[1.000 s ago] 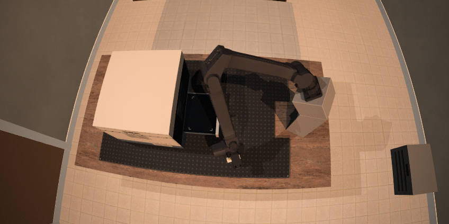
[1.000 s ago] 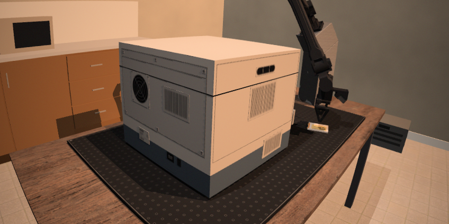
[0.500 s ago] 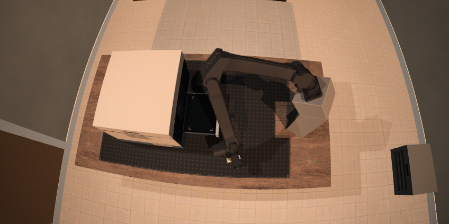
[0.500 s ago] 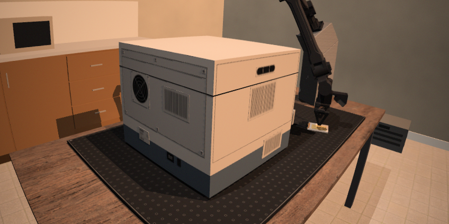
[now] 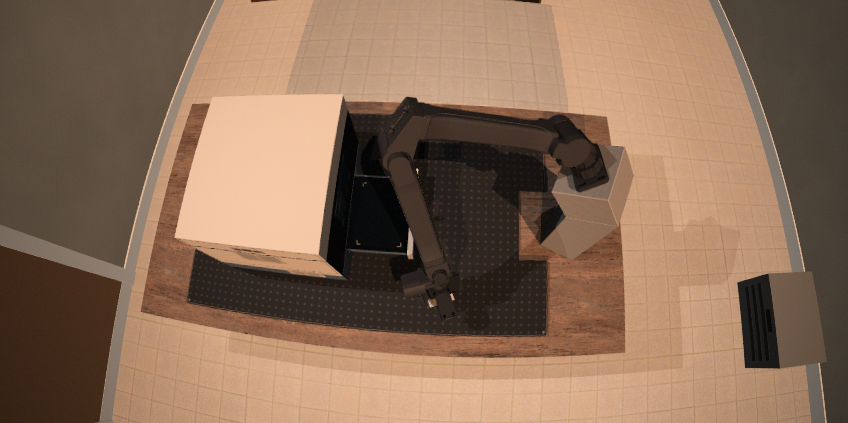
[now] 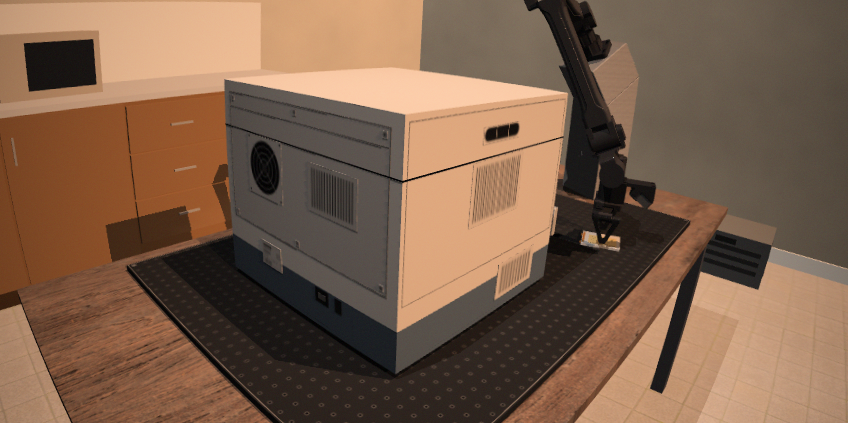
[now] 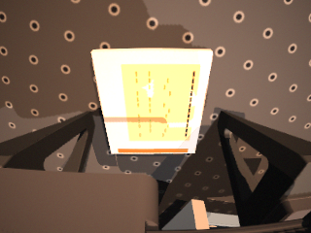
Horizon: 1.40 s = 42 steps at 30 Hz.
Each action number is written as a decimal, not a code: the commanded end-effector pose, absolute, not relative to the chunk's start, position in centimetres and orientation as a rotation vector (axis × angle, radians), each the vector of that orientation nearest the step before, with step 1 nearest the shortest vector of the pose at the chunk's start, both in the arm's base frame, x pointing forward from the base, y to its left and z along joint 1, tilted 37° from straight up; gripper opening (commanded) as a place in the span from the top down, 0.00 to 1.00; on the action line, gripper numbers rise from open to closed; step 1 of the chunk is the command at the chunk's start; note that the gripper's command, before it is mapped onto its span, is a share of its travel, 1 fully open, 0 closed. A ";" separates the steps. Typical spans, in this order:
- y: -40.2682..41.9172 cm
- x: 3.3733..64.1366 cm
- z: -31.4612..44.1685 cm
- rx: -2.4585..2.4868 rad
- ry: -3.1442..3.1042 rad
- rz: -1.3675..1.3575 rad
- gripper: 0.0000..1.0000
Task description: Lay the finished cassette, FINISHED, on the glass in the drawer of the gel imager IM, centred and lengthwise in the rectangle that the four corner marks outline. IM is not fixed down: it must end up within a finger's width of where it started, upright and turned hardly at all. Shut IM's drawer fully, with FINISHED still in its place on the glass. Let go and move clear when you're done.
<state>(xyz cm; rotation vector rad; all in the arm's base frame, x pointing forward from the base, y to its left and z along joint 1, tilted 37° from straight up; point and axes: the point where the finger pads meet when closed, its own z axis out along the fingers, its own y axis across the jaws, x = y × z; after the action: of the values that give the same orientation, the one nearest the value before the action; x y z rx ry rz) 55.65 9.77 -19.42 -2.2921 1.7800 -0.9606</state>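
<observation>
FINISHED (image 5: 432, 303) (image 6: 589, 238) (image 7: 155, 104) is a flat pale cassette with a yellow gel window and an orange strip at one end. It lies flat on the dark mat, in front of the drawer's near corner. My gripper (image 6: 604, 238) (image 7: 155, 117) is open and points down; its fingers stand on either side of the cassette's lower part in the wrist view, not closed on it. IM (image 5: 261, 169) (image 6: 476, 210) is a large cream box with a blue-grey base, standing upright. Its drawer is out, with bare dark glass (image 5: 380, 213) and three corner marks showing; my arm hides the rest.
The pale drawer handle (image 5: 410, 247) stands close to my forearm. A grey angular block (image 5: 586, 210) is by the arm's base at the right. The dotted mat (image 5: 487, 228) (image 6: 571, 323) lies on the wooden table (image 5: 586, 311), whose front edge runs beyond the gripper.
</observation>
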 end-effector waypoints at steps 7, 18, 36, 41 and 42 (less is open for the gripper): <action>8.2 56.3 -21.0 -2.291 1.799 -0.961 0.00; 8.1 56.3 -21.2 -2.290 1.806 -0.958 0.00; 8.1 56.3 -21.2 -2.290 1.806 -0.958 0.00; 8.1 56.3 -21.2 -2.290 1.806 -0.958 0.00; 8.1 56.3 -21.2 -2.290 1.806 -0.958 0.00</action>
<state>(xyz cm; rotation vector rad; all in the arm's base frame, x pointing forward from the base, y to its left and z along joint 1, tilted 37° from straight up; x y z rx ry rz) 56.05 9.24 -20.53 -2.2961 1.7866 -0.9582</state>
